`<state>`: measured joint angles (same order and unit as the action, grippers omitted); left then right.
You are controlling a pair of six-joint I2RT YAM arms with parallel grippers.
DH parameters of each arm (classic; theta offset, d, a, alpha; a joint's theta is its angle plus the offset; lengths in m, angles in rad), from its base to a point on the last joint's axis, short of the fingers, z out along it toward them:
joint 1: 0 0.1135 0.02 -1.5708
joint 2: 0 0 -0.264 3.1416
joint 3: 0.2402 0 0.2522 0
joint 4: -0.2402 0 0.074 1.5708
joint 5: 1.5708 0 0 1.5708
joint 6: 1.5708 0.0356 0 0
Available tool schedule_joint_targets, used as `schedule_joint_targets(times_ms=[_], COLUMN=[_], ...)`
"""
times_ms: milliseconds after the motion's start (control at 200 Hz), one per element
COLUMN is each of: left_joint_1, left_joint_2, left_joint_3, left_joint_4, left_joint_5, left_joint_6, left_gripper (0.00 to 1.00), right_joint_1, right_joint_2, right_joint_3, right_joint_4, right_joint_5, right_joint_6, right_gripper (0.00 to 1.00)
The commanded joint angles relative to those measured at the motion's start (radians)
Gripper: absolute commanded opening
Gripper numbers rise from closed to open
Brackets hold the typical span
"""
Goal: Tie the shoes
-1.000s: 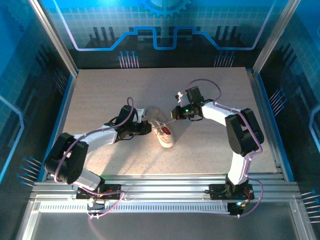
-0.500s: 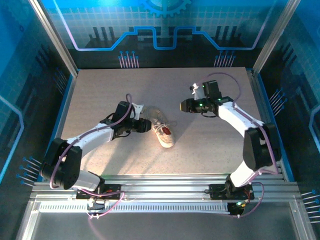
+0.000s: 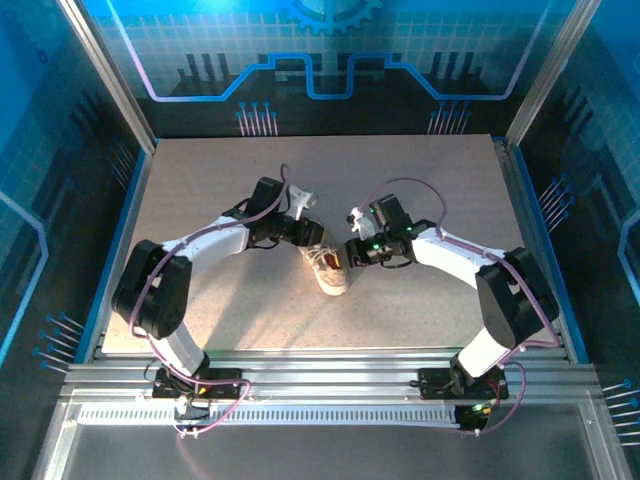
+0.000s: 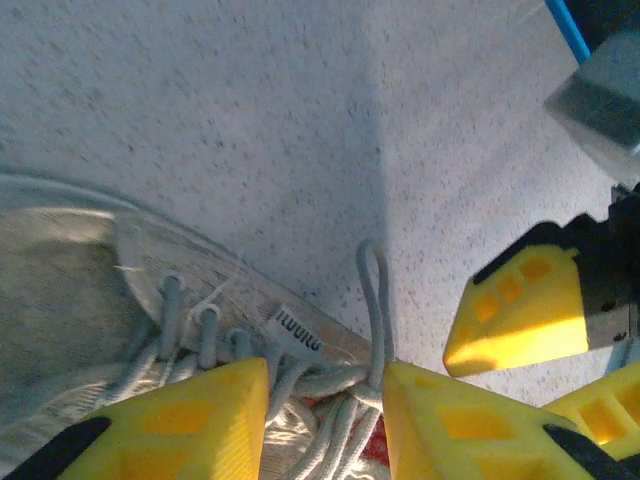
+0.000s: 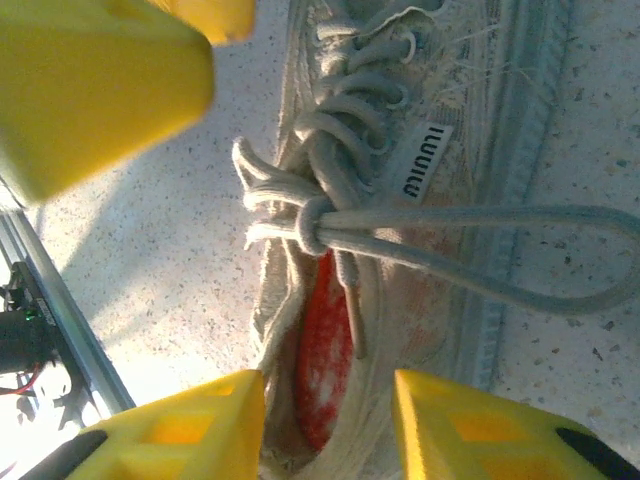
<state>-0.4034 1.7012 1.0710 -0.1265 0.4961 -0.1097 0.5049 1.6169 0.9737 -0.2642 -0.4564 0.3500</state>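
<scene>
Top external: sneaker [image 3: 329,270] lies between left hand [image 3: 316,238] and right hand [image 3: 352,254].

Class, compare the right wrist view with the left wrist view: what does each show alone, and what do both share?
Right wrist: a silver metal rail. Left wrist: a blue strip and a grey block. Both: the whitish-grey fabric sneaker, its thin white lace loop, its lettered white tag, and the speckled grey table.

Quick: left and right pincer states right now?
Left pincer: open, holding nothing, over the sneaker.
Right pincer: open, holding nothing, over the sneaker.
</scene>
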Motion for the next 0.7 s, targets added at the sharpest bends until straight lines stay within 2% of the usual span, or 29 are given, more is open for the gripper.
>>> schedule_joint_targets(times_ms=[0,210,390,490,590,695], left_joint_1=[-0.007,-0.007,-0.008,-0.007,-0.005,0.002], left_joint_2=[0.034,0.072,0.093,0.104,0.124,0.139], left_joint_3=[0.045,0.052,0.070,0.080,0.095,0.094], left_joint_4=[-0.007,0.008,0.011,0.010,-0.010,-0.018], left_joint_5=[0.067,0.080,0.085,0.087,0.082,0.074], left_joint_6=[-0.030,-0.052,-0.056,-0.056,-0.057,-0.071], left_gripper=[0.34,0.34,0.34,0.34,0.34,0.34], right_joint_1=[0.007,0.009,0.010,0.009,0.005,-0.004], right_joint_2=[0.029,0.084,0.110,0.117,0.106,0.083], right_joint_3=[0.028,0.076,0.099,0.109,0.098,0.077], right_joint_4=[0.000,-0.030,-0.026,-0.029,-0.019,0.004], right_joint_5=[-0.005,0.003,-0.005,0.006,0.031,0.033], right_joint_6=[-0.020,-0.054,-0.060,-0.060,-0.045,-0.029], right_gripper=[0.39,0.39,0.34,0.25,0.10,0.04])
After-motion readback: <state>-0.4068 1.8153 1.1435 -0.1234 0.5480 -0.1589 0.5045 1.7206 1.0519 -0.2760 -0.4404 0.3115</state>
